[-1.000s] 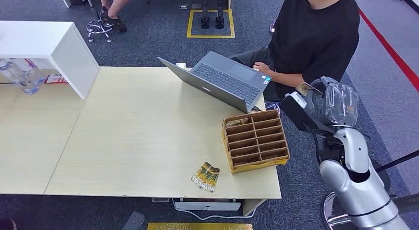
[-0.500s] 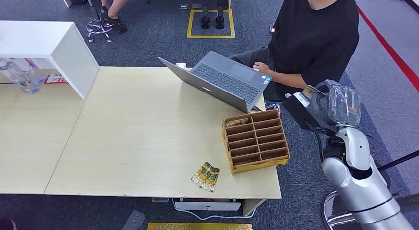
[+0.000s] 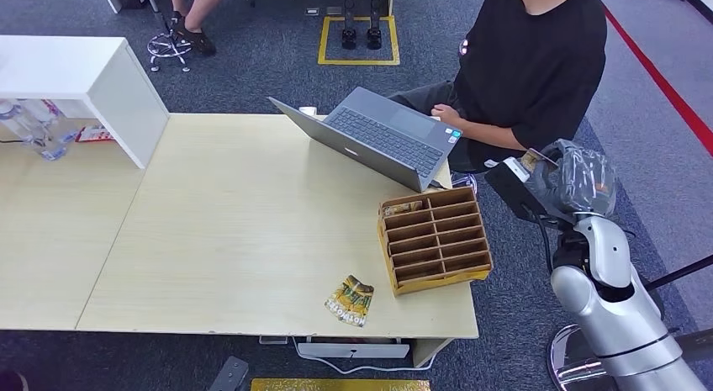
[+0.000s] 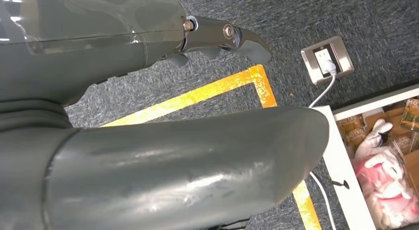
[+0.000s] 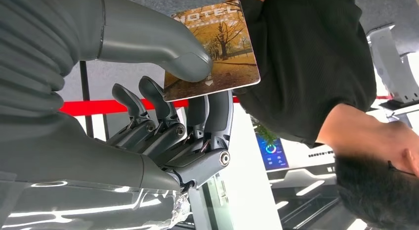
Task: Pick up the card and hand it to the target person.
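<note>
Right of the table (image 3: 210, 240), off its edge, the right hand (image 3: 562, 179) holds the card (image 3: 530, 161) up near the seated person (image 3: 538, 63), who has a hand at the laptop (image 3: 378, 139). Several spare cards lie beside the box (image 3: 435, 238).

Up close at the right wrist, thumb (image 5: 163, 47) and fingers (image 5: 207, 116) pinch the card (image 5: 215, 49) before the person's shirt (image 5: 311, 67): the handover step, I judge. Next, reach nearer and loosen only once it is taken.

Down by the floor, the left hand (image 4: 148, 116) hangs; it is open.
</note>
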